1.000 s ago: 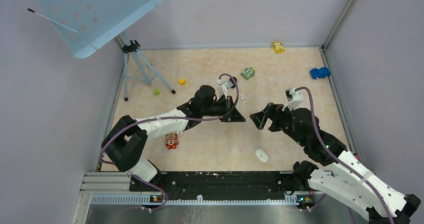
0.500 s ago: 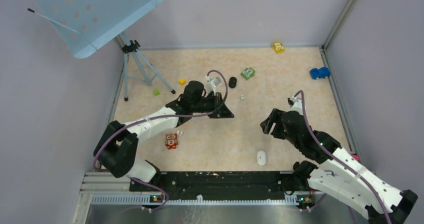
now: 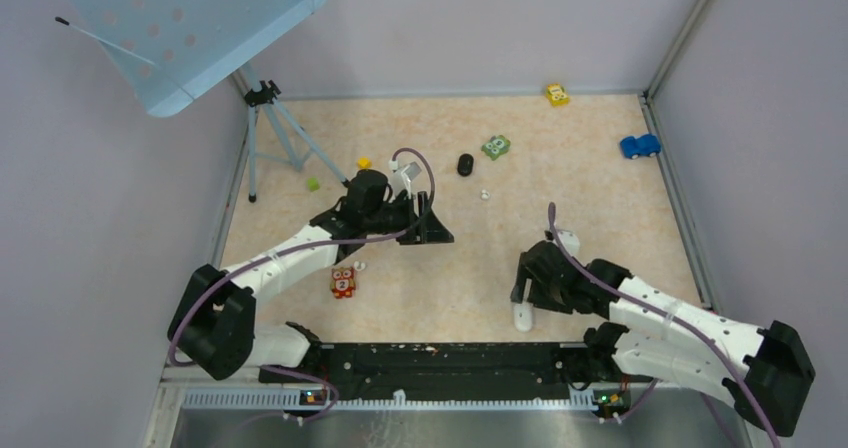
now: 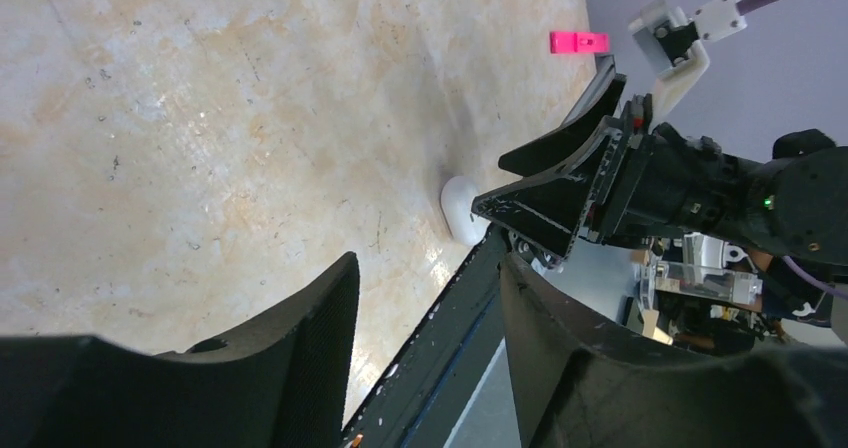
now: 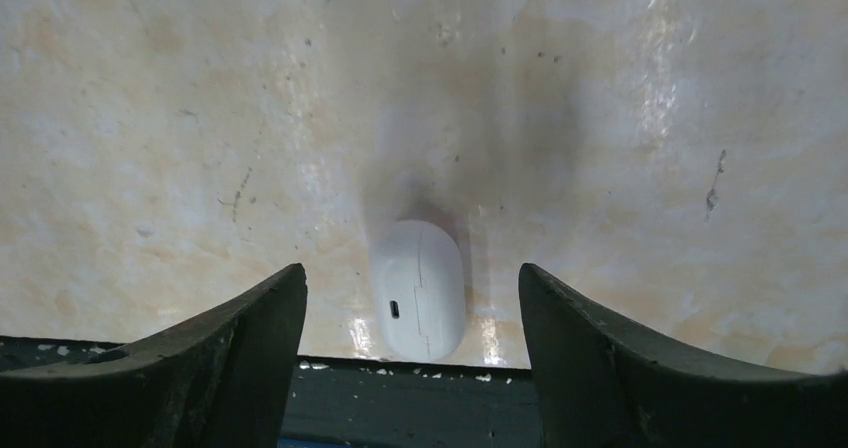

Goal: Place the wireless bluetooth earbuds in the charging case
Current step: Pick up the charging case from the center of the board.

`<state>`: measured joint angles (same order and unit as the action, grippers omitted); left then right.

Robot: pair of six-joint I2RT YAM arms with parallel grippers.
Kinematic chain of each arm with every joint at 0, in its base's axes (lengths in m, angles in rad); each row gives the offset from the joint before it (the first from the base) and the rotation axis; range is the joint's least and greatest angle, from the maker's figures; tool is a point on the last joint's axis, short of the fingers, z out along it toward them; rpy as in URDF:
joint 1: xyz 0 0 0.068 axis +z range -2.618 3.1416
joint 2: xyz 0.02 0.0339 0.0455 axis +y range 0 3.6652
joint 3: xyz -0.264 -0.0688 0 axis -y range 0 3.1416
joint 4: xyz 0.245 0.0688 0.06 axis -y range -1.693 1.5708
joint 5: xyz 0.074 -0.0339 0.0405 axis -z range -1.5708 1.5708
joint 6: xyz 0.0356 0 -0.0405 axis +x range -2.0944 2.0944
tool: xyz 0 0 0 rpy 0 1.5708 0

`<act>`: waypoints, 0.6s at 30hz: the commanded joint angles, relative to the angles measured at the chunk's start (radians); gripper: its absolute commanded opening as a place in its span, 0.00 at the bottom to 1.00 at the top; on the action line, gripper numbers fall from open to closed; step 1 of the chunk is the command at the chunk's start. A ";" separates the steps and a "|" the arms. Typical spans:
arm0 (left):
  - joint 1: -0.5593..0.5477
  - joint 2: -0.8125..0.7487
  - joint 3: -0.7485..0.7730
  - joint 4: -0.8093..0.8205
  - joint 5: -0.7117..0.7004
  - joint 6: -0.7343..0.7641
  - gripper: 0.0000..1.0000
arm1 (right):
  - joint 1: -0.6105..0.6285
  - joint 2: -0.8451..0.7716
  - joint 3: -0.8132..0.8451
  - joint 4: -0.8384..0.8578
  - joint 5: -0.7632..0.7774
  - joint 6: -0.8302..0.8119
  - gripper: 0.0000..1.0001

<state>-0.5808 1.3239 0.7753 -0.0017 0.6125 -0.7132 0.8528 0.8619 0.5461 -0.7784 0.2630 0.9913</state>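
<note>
Case [image 5: 418, 288] lies at beige marbled table [image 3: 600, 168] near edge, long axis near-to-far, port showing. Right gripper [image 5: 410, 273] wide apart above it; left gripper [image 4: 428, 263] parted, empty. White earbud [image 3: 484, 195] mid-table. Lilac walls [image 3: 480, 28].

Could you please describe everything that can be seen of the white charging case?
The charging case is a small, smooth white oval pod, plastic by its look. It seems closed, with a thin seam and a small dark port showing. It lies flat on the table, close to the near edge, between the open jaws of the right gripper, which do not touch it.
</note>
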 commanded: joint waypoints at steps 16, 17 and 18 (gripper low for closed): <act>0.020 -0.023 -0.022 0.006 0.008 -0.016 0.71 | 0.157 0.248 -0.041 0.136 0.012 0.121 0.44; 0.021 -0.022 -0.024 0.006 0.009 -0.017 0.74 | 0.158 0.253 -0.036 0.138 0.015 0.116 0.42; 0.021 -0.022 -0.027 0.006 0.011 -0.019 0.76 | 0.158 0.254 -0.031 0.141 0.019 0.112 0.39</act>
<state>-0.5640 1.3174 0.7643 -0.0101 0.6128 -0.7208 0.9977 1.0817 0.5034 -0.6727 0.2581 1.1088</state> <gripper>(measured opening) 0.722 0.439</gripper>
